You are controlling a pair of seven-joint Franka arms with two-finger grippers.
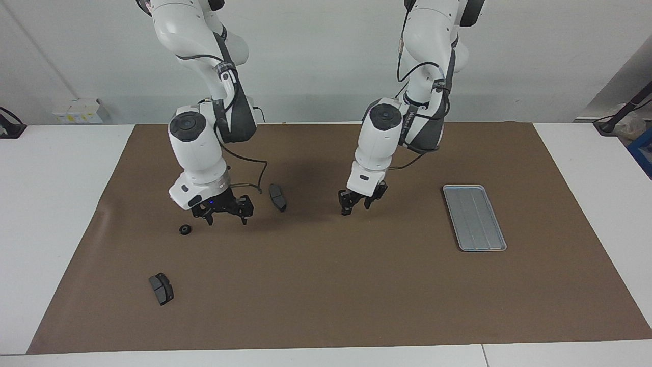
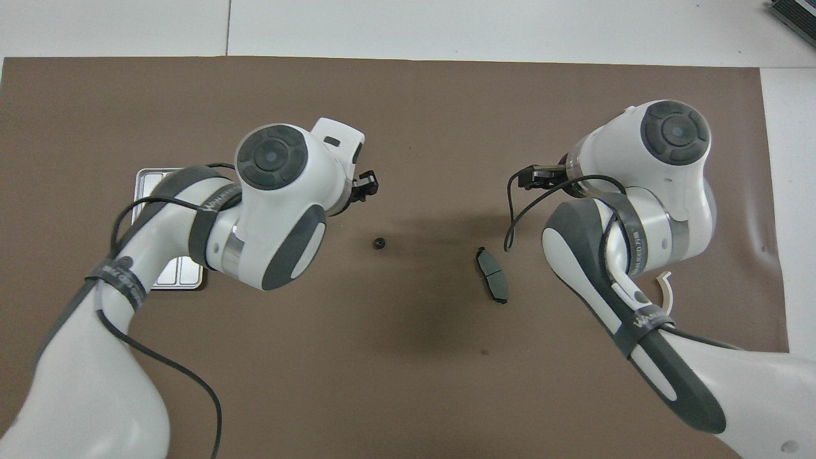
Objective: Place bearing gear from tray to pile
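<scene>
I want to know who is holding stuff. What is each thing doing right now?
Left gripper, open, holding nothing, over the mat.
Right gripper, open, holding nothing, over the mat.
Small black gear, loose on the mat.
Tray, empty.
Brake pad, flat on the mat.
Other brake pad, flat, farthest from the robots.
Black ring, lying on the mat.

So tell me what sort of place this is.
Probably a robotics lab or test bench: two white robot arms stand at a white table covered by a brown mat, with loose car parts such as a dark brake pad and a metal tray laid out.
</scene>
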